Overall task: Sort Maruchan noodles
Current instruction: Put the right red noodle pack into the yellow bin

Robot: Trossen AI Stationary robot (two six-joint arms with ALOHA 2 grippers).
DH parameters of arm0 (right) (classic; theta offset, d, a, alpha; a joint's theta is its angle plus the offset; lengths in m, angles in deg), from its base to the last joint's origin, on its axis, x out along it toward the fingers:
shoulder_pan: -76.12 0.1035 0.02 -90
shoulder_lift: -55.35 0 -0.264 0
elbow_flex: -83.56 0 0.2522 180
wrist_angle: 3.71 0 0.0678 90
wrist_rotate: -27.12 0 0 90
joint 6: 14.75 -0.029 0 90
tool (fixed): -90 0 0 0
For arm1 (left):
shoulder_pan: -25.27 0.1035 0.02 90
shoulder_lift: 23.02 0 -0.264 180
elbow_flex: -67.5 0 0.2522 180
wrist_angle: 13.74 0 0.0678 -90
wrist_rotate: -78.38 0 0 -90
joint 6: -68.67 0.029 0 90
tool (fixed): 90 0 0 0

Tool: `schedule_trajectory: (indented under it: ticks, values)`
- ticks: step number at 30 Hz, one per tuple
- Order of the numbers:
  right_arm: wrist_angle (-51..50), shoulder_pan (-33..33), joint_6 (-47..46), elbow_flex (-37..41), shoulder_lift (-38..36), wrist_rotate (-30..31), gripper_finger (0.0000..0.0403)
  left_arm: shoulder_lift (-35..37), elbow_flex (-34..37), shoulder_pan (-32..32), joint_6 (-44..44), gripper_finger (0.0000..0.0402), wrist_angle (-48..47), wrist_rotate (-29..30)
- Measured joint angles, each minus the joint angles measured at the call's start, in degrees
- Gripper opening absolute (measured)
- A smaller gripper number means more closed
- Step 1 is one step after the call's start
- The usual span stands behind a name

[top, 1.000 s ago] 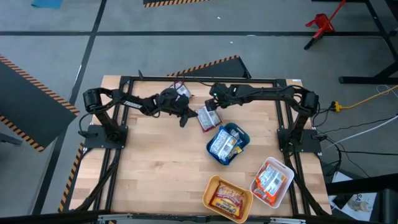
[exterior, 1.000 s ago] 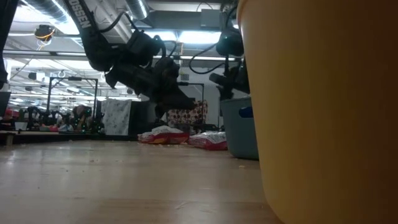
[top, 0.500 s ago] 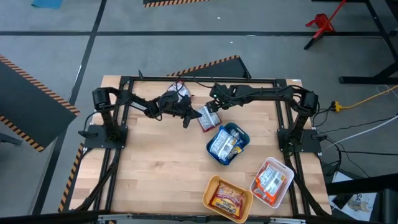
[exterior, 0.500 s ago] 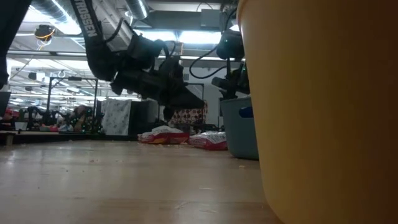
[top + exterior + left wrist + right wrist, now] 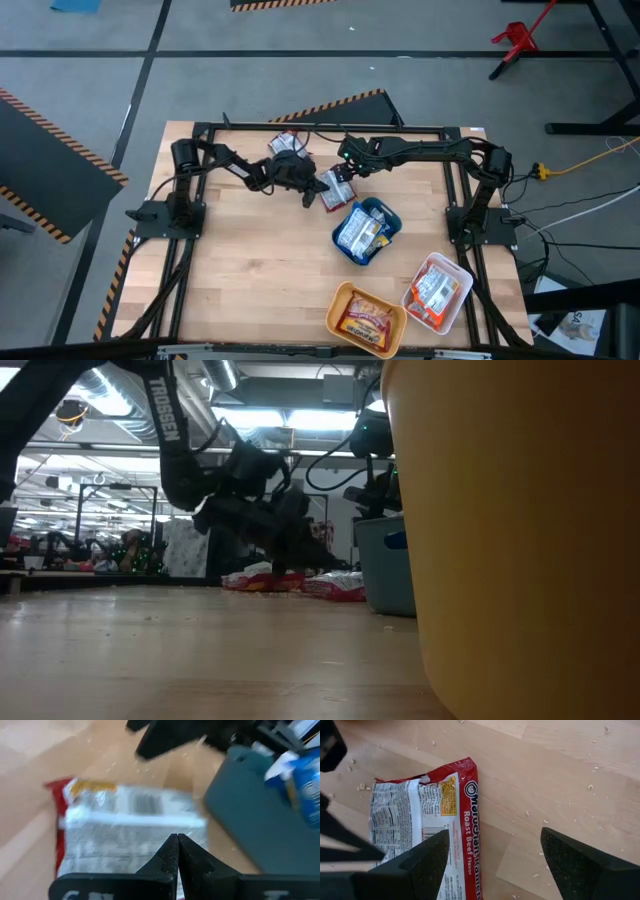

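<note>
A red-and-white Maruchan packet [image 5: 336, 190] lies flat on the table left of the teal tray [image 5: 388, 216]. It also shows in the left wrist view [image 5: 130, 822] and the right wrist view [image 5: 427, 827]. My left gripper [image 5: 309, 194] is shut, its fingertips [image 5: 177, 842] low over that packet's left side. My right gripper [image 5: 345, 168] hovers open [image 5: 495, 835] above the packet's far end and holds nothing. A second red-and-white packet [image 5: 285, 145] lies near the table's far edge. My left gripper's shut fingertips [image 5: 172, 851] point slanting down from the table's left at the packet's printed white face [image 5: 150, 832]. I cannot tell whether they touch it. The packet lies flat on the table.
The teal tray holds blue-and-white packets [image 5: 358, 232]. An orange tray [image 5: 340, 300] with a red-and-yellow packet and a white tray [image 5: 456, 300] with an orange-and-white packet stand at the near right. The orange tray's wall [image 5: 520, 540] fills the low view's right.
My left gripper has gone toward the table's right edge and down, toward the red-and-white packet beside the teal tray.
</note>
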Motion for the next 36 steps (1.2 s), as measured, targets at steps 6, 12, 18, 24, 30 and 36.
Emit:
schedule_trajectory:
  ticks: [6,12,18,24,30,36]
  values:
    - [0.4,0.0,0.4,0.0,0.0,-0.8,0.0298,-2.2,-0.1,0.0,3.1,0.0,-3.0,-0.3]
    - [6.8,0.0,4.0,0.0,0.0,-5.4,0.0298,-2.1,-0.2,0.0,4.4,0.0,-4.1,-0.7]
    - [10.4,-0.6,8.1,-0.1,0.0,-7.1,0.0298,-2.0,-0.2,0.3,4.7,0.0,-6.9,-1.1]
    - [10.2,-2.3,8.9,-0.1,0.0,-8.6,0.0298,-2.0,-0.2,0.3,4.8,0.0,-7.8,-1.9]
    - [10.2,-2.6,9.8,-0.1,0.0,-9.7,0.0298,-2.0,-0.2,0.3,4.7,0.0,-8.9,-2.9]
    - [9.3,-2.6,11.4,-0.1,0.0,-11.0,0.0298,-1.6,0.5,0.3,4.6,0.0,-9.2,-4.3]
